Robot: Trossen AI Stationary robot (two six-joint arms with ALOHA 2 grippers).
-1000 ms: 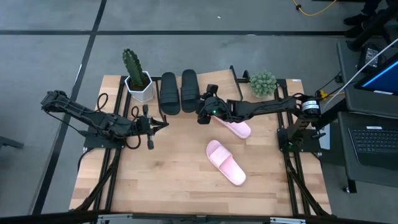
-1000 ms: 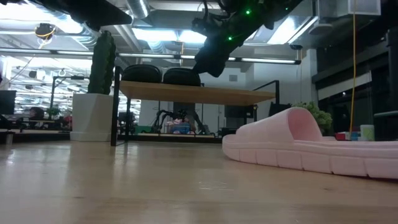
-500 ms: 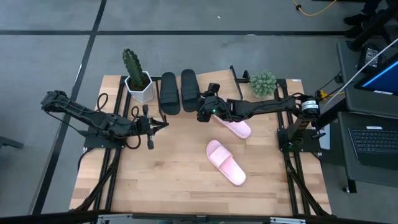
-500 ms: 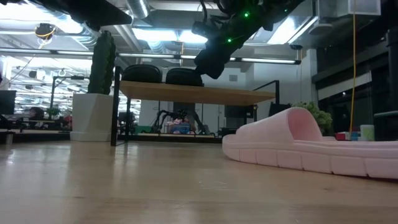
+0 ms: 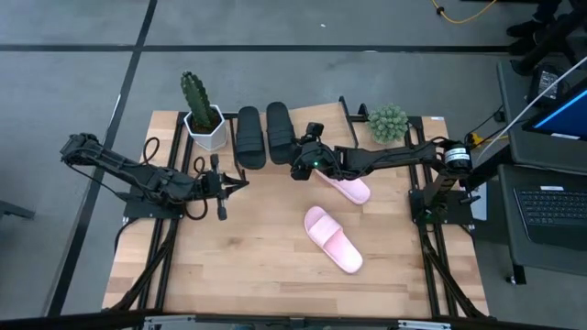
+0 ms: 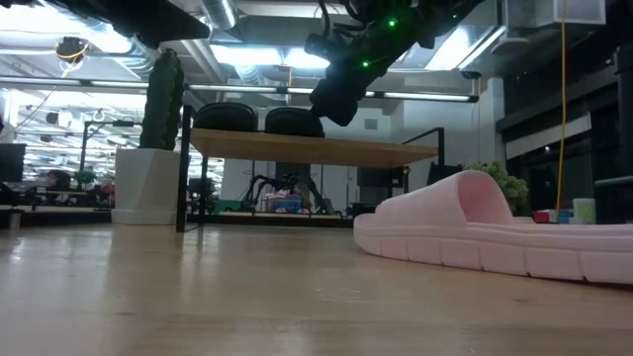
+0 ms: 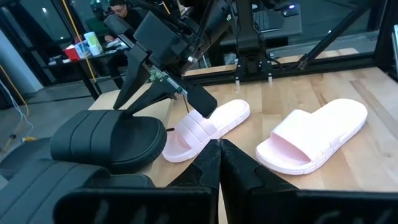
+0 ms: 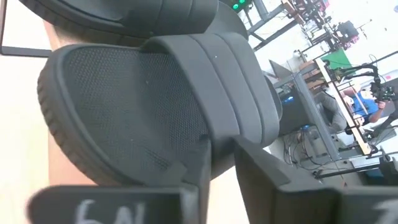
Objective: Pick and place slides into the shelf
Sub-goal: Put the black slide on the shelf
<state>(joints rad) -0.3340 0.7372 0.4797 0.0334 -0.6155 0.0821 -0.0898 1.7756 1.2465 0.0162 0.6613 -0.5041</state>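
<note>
Two black slides (image 5: 249,136) (image 5: 280,131) lie side by side, soles down, on the shelf's plank (image 5: 321,124) (image 6: 316,148) at the table's far edge. My right gripper (image 5: 296,169) (image 6: 334,104) is at the near end of the right-hand black slide (image 8: 143,106) and shut on it. One pink slide (image 5: 348,189) lies on the table partly under the right arm. The other pink slide (image 5: 332,238) (image 6: 475,232) lies nearer the middle of the table. My left gripper (image 5: 222,189) (image 7: 218,163) is shut, holds nothing, and hovers left of the shelf. My right gripper pinches the right-hand black slide between its two fingers, at the side of the strap (image 8: 222,127) where it meets the sole. It comes slanting down from the table's right. The slide lies flat on the shelf's plank.
A cactus in a white pot (image 5: 204,117) stands at the shelf's left end and a round green plant (image 5: 387,122) at its right. The wooden tabletop (image 5: 248,257) has free room near its front and left. Monitors and a keyboard (image 5: 550,206) sit beyond the right edge.
My right gripper and the black slide it holds have shifted a little along the shelf toward the table's right, then stayed still.
</note>
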